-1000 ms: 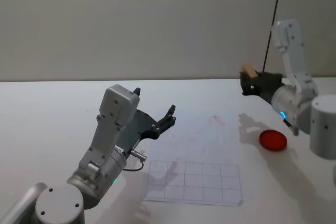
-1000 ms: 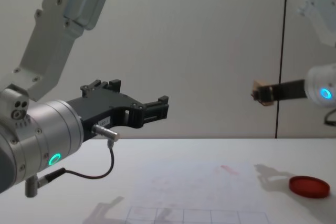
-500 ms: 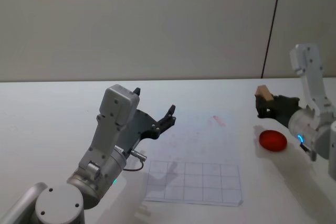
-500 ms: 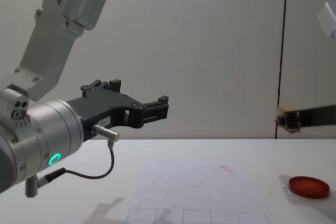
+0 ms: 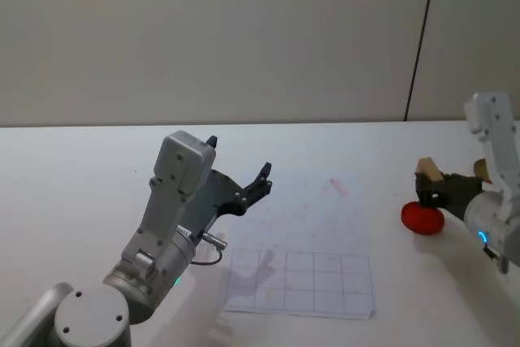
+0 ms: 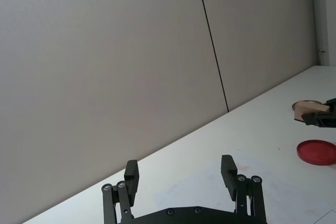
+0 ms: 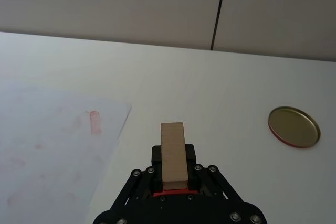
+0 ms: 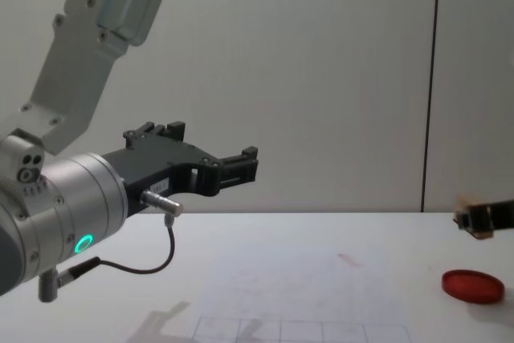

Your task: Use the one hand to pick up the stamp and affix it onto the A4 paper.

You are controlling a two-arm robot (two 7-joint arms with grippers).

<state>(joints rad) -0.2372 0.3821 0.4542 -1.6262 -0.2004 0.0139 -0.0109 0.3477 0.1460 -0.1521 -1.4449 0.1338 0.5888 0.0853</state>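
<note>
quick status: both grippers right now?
Left gripper: open, empty, raised over the table.
Right gripper: shut on the stamp, above the red ink pad.

Soft, even, slightly dim light; faint shadows on the table (image 5: 73,168); views in focus.

The A4 paper (image 5: 305,245) lies flat on the table (image 5: 73,176), near the middle. At about three o'clock from it, apart from its edge, sits the ink pad (image 5: 422,219). The stamp (image 5: 428,173) hangs above the pad, clamped in the right gripper (image 5: 431,191), seemingly not touching it. A round lid (image 7: 294,126) rests farther out, at roughly three o'clock from the stamp. The left gripper (image 5: 244,184) hovers over the paper's nine o'clock side, jaws spread.
</note>
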